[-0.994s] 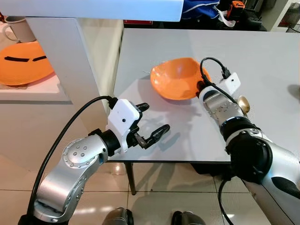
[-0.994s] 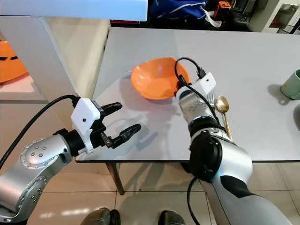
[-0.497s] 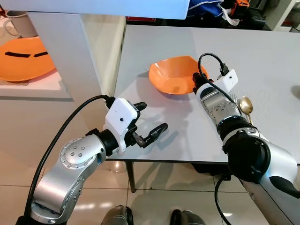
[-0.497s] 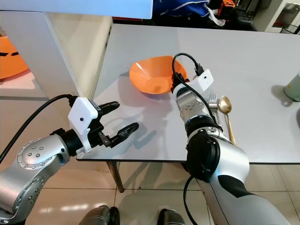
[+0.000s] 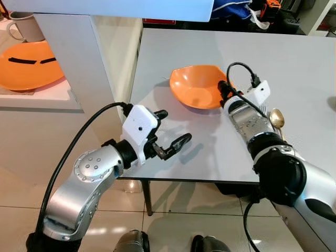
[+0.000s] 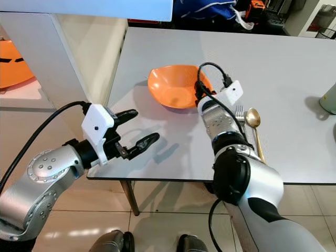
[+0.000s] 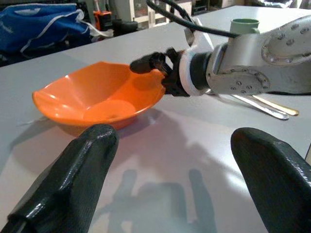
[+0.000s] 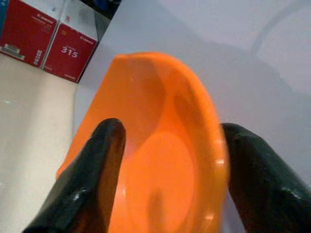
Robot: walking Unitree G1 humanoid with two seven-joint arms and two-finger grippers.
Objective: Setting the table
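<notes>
An orange bowl [image 5: 197, 86] rests level on the grey table [image 5: 294, 58], near its left side. My right gripper [image 5: 220, 93] is at the bowl's right rim, open. In the right wrist view one finger sits inside the bowl [image 8: 155, 145] and the other outside the rim, with a wide gap between them. My left gripper [image 5: 173, 127] hovers open and empty over the table's near left corner, short of the bowl [image 7: 97, 97].
A gold spoon [image 6: 253, 118] and a fork [image 6: 240, 113] lie right of my right forearm. A green mug [image 6: 331, 97] stands at the table's right. On a white counter at the left sit an orange plate [image 5: 26, 65] and a mug [image 5: 23, 29].
The bowl was tipped up at its right side a second ago and now lies level. My right gripper has stayed at its rim. The left arm has barely moved.
</notes>
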